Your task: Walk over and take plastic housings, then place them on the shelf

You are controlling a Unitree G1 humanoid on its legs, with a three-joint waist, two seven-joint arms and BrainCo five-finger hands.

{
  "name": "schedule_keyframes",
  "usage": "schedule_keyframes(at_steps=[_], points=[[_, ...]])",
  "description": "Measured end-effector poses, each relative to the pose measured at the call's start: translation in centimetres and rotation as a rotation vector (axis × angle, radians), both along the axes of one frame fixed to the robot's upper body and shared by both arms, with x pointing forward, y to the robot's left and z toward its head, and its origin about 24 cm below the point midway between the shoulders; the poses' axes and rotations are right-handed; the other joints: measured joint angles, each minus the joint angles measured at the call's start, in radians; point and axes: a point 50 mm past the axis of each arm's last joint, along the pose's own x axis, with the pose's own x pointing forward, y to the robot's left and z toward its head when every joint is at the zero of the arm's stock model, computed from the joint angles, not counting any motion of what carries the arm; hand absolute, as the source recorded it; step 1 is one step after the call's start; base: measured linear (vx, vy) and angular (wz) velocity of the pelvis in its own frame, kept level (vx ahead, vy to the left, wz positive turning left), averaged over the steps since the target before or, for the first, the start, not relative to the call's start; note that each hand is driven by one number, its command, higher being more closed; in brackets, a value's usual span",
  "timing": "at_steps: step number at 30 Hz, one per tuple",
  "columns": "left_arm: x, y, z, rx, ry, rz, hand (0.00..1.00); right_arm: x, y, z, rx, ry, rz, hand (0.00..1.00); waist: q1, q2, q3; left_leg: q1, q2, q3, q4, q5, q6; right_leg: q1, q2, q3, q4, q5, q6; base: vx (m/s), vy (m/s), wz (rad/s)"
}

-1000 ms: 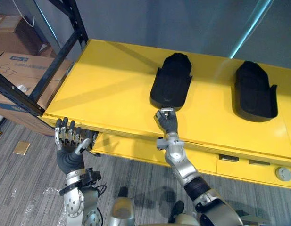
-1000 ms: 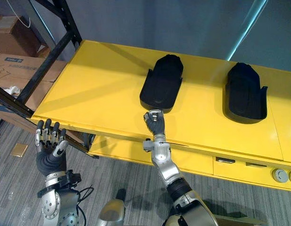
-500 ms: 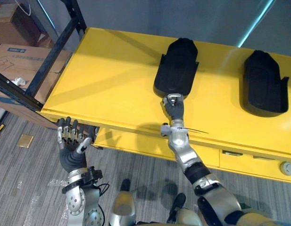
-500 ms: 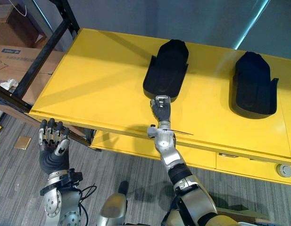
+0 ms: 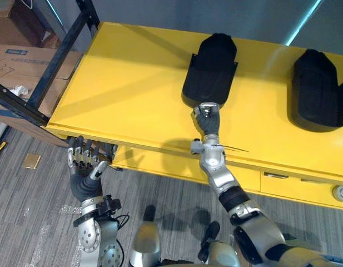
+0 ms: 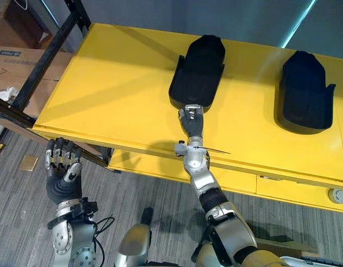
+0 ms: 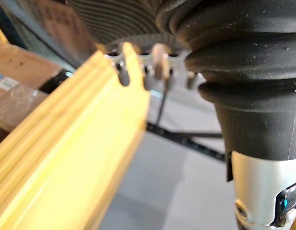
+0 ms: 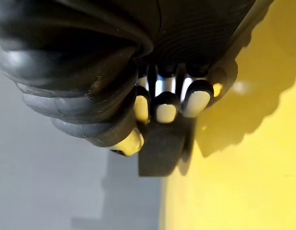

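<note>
Pickup already made: the nearer plastic housing lies flat on the yellow bench, with your right hand touching its near end; whether it has gripped, you cannot tell. The second housing sits well apart, toward the bench's right. Your left hand hangs spread open at the bench's front edge. Both housings are already on the shelf, the yellow bench top. Cardboard boxes by it are shut, contents hidden.

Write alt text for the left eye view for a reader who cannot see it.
The right hand touches the near end of a black plastic housing on a yellow table. A second housing lies further right; the left hand is open below the table's front edge.
</note>
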Motion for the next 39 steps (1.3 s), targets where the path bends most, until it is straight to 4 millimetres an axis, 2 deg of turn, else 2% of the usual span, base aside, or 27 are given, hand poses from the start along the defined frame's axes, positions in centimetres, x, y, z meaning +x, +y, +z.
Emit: schedule_keyframes(at_steps=[1,2,4,5,6,7,8,9,11,13,14,16,17,18,20,21,23,24,25,28,30,33,36,38,39], points=[[0.0,0.0,0.0,0.001,-0.003,-0.002,0.00,-0.7,0.2,-0.1,0.009,-0.014,0.022,1.00,0.000,0.000,0.000,0.000,0.001,0.005,-0.001,0.000,0.000,-0.003,0.000,0.005,-0.001,0.000,0.001,0.02,0.006,-0.08],[-0.1,0.0,0.0,0.001,-0.005,-0.001,0.00,-1.2,0.3,-0.2,0.014,-0.020,0.033,0.00,0.000,-0.001,0.000,0.001,0.001,0.009,-0.002,0.000,0.000,-0.005,0.000,0.008,-0.001,0.001,0.001,0.03,0.011,-0.16],[-0.1,-0.1,0.2,0.002,-0.022,0.001,0.00,-3.3,0.8,-0.7,0.030,-0.043,0.088,0.00,-0.004,-0.003,-0.001,0.003,0.006,0.033,-0.013,0.000,0.000,-0.025,0.004,0.032,-0.002,0.003,0.002,0.04,0.008,-0.25],[-0.1,-0.1,0.2,0.003,-0.028,0.001,0.00,-4.0,0.9,-0.7,0.039,-0.055,0.099,0.00,-0.005,-0.005,-0.002,0.004,0.009,0.041,-0.015,0.000,0.000,-0.031,0.005,0.040,-0.002,0.004,0.003,0.05,0.001,-0.33],[-0.1,-0.1,0.3,0.007,-0.038,-0.001,0.00,-5.4,1.0,-0.4,0.057,-0.088,0.136,0.00,-0.012,-0.009,-0.003,0.011,0.011,0.056,-0.021,-0.001,-0.001,-0.037,0.008,0.057,-0.004,0.006,0.004,0.06,-0.003,-0.34],[-0.1,-0.2,0.3,0.016,-0.038,-0.005,0.00,-6.8,1.1,0.1,0.076,-0.127,0.167,0.00,-0.031,-0.017,-0.006,0.026,0.013,0.070,-0.035,-0.001,-0.001,-0.036,0.008,0.069,-0.006,0.006,0.004,0.06,-0.003,-0.35],[-0.1,-0.4,0.4,0.020,-0.039,-0.012,0.00,-7.5,0.9,0.5,0.086,-0.158,0.171,0.00,-0.038,-0.021,-0.008,0.033,0.013,0.078,-0.039,-0.002,-0.002,-0.036,0.008,0.079,-0.007,0.006,0.004,0.06,0.004,-0.40],[0.0,-0.7,0.5,0.025,-0.046,-0.026,0.00,-8.8,0.3,1.4,0.095,-0.226,0.166,0.00,-0.054,-0.036,-0.017,0.051,0.017,0.105,-0.048,-0.007,-0.003,-0.037,0.010,0.100,-0.011,0.008,0.004,0.06,0.019,-0.49],[0.2,-1.2,0.8,0.040,-0.058,-0.053,0.00,-10.5,-1.3,2.2,0.094,-0.297,0.115,0.00,-0.075,-0.067,-0.041,0.075,0.025,0.150,-0.050,-0.023,-0.003,-0.040,0.017,0.139,-0.019,0.013,0.004,0.06,0.026,-0.60],[0.6,-2.1,1.1,0.058,-0.075,-0.097,0.00,-11.9,-4.3,2.0,0.070,-0.312,-0.028,0.00,-0.101,-0.105,-0.084,0.099,0.032,0.198,-0.047,-0.042,-0.007,-0.050,0.025,0.189,-0.022,0.014,0.004,0.07,0.034,-0.69],[0.8,-2.6,1.4,0.060,-0.093,-0.125,0.00,-12.4,-5.7,1.6,0.072,-0.297,-0.101,0.00,-0.113,-0.116,-0.102,0.111,0.035,0.221,-0.046,-0.048,-0.007,-0.055,0.029,0.211,-0.022,0.017,0.004,0.06,0.036,-0.75],[1.3,-3.9,1.8,0.077,-0.125,-0.212,0.00,-13.5,-9.1,0.4,0.067,-0.245,-0.285,0.00,-0.140,-0.121,-0.143,0.137,0.039,0.284,-0.046,-0.067,-0.009,-0.071,0.037,0.265,-0.028,0.029,0.004,0.04,0.044,-0.88],[1.5,-4.6,1.8,0.078,-0.135,-0.254,0.00,-14.3,-10.7,-0.3,0.070,-0.207,-0.371,0.00,-0.160,-0.116,-0.164,0.148,0.040,0.324,-0.043,-0.078,-0.007,-0.080,0.041,0.300,-0.039,0.039,0.005,0.03,0.051,-0.90],[1.7,-5.1,1.8,0.077,-0.140,-0.279,0.00,-14.7,-11.4,-0.5,0.075,-0.193,-0.412,0.00,-0.170,-0.111,-0.169,0.157,0.040,0.344,-0.042,-0.084,-0.007,-0.083,0.042,0.316,-0.042,0.042,0.008,0.02,0.048,-0.93],[2.2,-7.1,1.5,0.063,-0.133,-0.377,0.00,-16.6,-13.6,-1.3,0.074,-0.134,-0.536,0.00,-0.217,-0.081,-0.188,0.183,0.045,0.424,-0.027,-0.111,-0.011,-0.095,0.056,0.393,-0.053,0.057,0.011,0.00,0.037,-0.97],[2.3,-7.6,1.4,0.060,-0.125,-0.398,0.00,-17.0,-14.0,-1.5,0.068,-0.122,-0.557,0.00,-0.228,-0.072,-0.194,0.195,0.046,0.444,-0.028,-0.116,-0.012,-0.100,0.061,0.413,-0.053,0.059,0.012,0.00,0.021,-1.04],[2.8,-9.3,0.7,0.054,-0.083,-0.471,0.00,-18.8,-15.3,-2.4,0.067,-0.063,-0.619,0.00,-0.281,-0.041,-0.214,0.234,0.060,0.532,-0.025,-0.138,-0.023,-0.115,0.088,0.490,-0.058,0.067,0.014,0.02,0.006,-1.01],[2.9,-9.6,0.6,0.054,-0.074,-0.484,0.00,-19.2,-15.6,-2.5,0.072,-0.050,-0.633,0.00,-0.289,-0.034,-0.218,0.241,0.063,0.548,-0.023,-0.142,-0.025,-0.117,0.095,0.501,-0.059,0.069,0.014,0.01,-0.011,-0.88],[3.1,-10.2,0.3,0.053,-0.056,-0.507,0.00,-20.1,-16.1,-3.1,0.099,-0.016,-0.655,0.00,-0.317,-0.023,-0.224,0.252,0.074,0.581,-0.010,-0.154,-0.030,-0.119,0.109,0.528,-0.067,0.076,0.014,0.01,-0.018,-0.76],[3.4,-11.9,0.1,0.051,-0.023,-0.560,0.00,-21.7,-16.4,-4.3,0.180,0.060,-0.682,0.00,-0.363,-0.019,-0.232,0.269,0.098,0.636,0.006,-0.167,-0.040,-0.122,0.130,0.572,-0.084,0.095,0.011,-0.02,-0.031,-0.52],[3.2,-13.3,-0.4,0.054,0.013,-0.607,0.00,-22.4,-15.9,-5.0,0.217,0.100,-0.680,0.00,-0.368,-0.018,-0.242,0.283,0.109,0.663,0.009,-0.168,-0.042,-0.123,0.143,0.584,-0.084,0.096,0.012,-0.07,-0.045,-0.30],[2.9,-14.3,-0.9,0.072,0.052,-0.644,0.00,-22.0,-14.7,-5.1,0.231,0.100,-0.627,0.00,-0.370,-0.016,-0.257,0.281,0.122,0.681,0.023,-0.168,-0.043,-0.131,0.149,0.585,-0.085,0.095,0.012,-0.06,-0.045,-0.16],[2.4,-14.3,-1.5,0.069,0.090,-0.647,0.00,-20.8,-13.2,-4.8,0.245,0.079,-0.541,0.00,-0.355,-0.005,-0.279,0.283,0.139,0.734,0.043,-0.174,-0.055,-0.157,0.150,0.524,-0.085,0.111,0.000,-0.07,-0.064,-0.40],[2.2,-14.2,-1.9,0.066,0.113,-0.642,0.00,-20.2,-12.6,-4.5,0.237,0.066,-0.496,0.00,-0.355,0.007,-0.287,0.284,0.139,0.723,0.043,-0.174,-0.057,-0.159,0.167,0.525,-0.085,0.113,0.001,-0.01,-0.085,-0.19],[2.2,-13.8,-2.1,0.059,0.127,-0.613,0.00,-19.6,-12.1,-4.4,0.229,0.055,-0.456,0.00,-0.345,0.008,-0.289,0.287,0.139,0.690,0.056,-0.174,-0.051,-0.165,0.180,0.555,-0.085,0.118,-0.006,-0.01,-0.110,-0.67]])
